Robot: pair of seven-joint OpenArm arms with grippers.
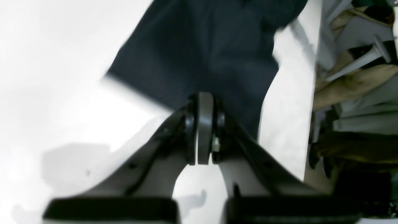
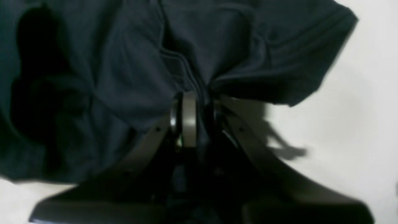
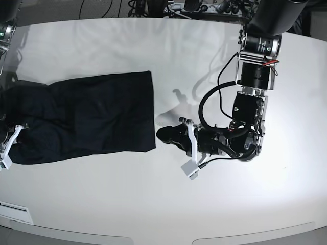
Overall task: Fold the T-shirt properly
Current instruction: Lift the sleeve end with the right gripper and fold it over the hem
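The black T-shirt (image 3: pixel 92 117) lies spread on the white table (image 3: pixel 153 204) at the left, its straight edge facing the middle. My right gripper (image 3: pixel 9 145) sits at the shirt's far left end. In the right wrist view its fingers (image 2: pixel 189 118) are shut on a bunched fold of the T-shirt (image 2: pixel 124 62). My left gripper (image 3: pixel 188 150) hovers just right of the shirt's edge, apart from it. Seen from the left wrist, the left gripper (image 1: pixel 203 102) has its pads pressed together with nothing between them, and the T-shirt (image 1: pixel 202 46) lies beyond.
Cables and equipment (image 3: pixel 168 7) line the table's far edge. Off the table's side, the left wrist view shows stacked clutter (image 1: pixel 357 77). The left arm's body (image 3: pixel 250 102) stands over the table's right half, with its shadow beside the shirt.
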